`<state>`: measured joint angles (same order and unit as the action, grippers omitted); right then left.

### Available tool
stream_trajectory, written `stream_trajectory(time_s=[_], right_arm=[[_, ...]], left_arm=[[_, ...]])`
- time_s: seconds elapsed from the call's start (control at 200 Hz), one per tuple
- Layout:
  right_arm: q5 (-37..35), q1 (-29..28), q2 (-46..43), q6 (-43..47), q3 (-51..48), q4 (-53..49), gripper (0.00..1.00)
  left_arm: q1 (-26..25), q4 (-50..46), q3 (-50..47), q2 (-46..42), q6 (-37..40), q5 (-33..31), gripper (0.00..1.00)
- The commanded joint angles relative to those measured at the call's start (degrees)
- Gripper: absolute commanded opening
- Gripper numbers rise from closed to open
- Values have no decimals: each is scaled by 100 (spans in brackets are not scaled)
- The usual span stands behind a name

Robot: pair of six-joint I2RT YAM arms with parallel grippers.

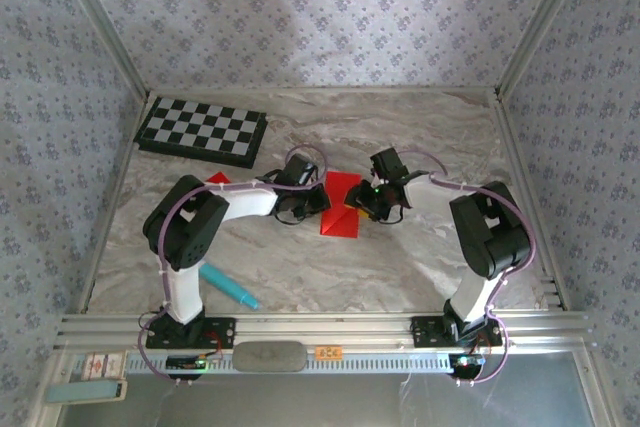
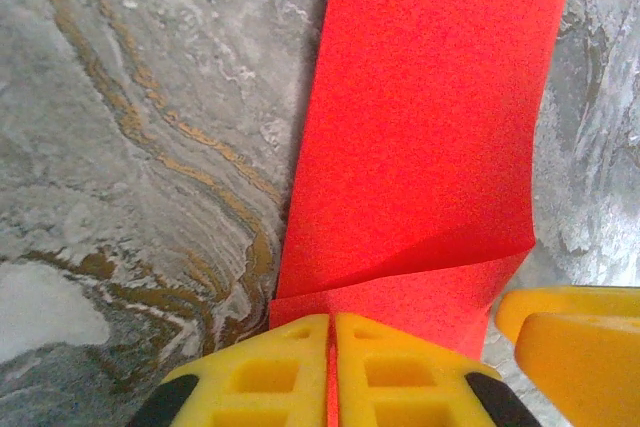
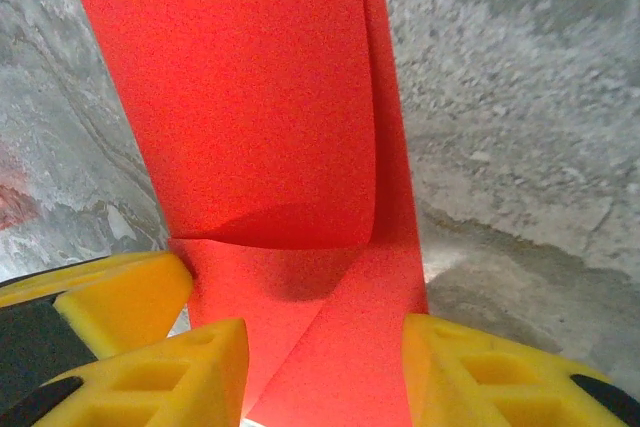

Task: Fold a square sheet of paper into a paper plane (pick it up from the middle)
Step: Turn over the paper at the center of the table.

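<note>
Txt check, all cams: nothing is reading out legibly.

Top cam: small orange sticker [image 1: 327, 352] is sitting on the slotted alu rail [image 1: 400, 345] at the near table edge, just right of a grey oblong pad [image 1: 270, 355]. It is carrying a few dark chars, but they are too small and cannot be made out.

Bottom-left corner, top cam: white label strip [image 1: 97, 363] is showing small reddish and dark marks in blocks. These are also too small/blurred to read.

No brand name or no. is resolving on either item.
</note>
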<state>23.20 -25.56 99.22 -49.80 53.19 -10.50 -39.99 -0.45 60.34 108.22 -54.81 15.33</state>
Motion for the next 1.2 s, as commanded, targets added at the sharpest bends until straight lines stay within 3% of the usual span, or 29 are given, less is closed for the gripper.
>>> stream_trajectory(time_s=[0.0, 0.455, 1.024, 1.194], right_arm=[[192, -64, 146, -126, 174, 109, 45], [278, -118, 377, -209, 245, 296, 40], [840, -234, 532, -491, -78, 1376, 24], [761, -226, 568, -437, -89, 1410, 14]], left_arm=[[35, -156, 62, 144, -177, -96, 9], [97, -156, -92, 173, -404, -92, 9], [224, -39, -189, -8, -555, 31, 10], [322, 25, -262, -296, -620, 121, 14]])
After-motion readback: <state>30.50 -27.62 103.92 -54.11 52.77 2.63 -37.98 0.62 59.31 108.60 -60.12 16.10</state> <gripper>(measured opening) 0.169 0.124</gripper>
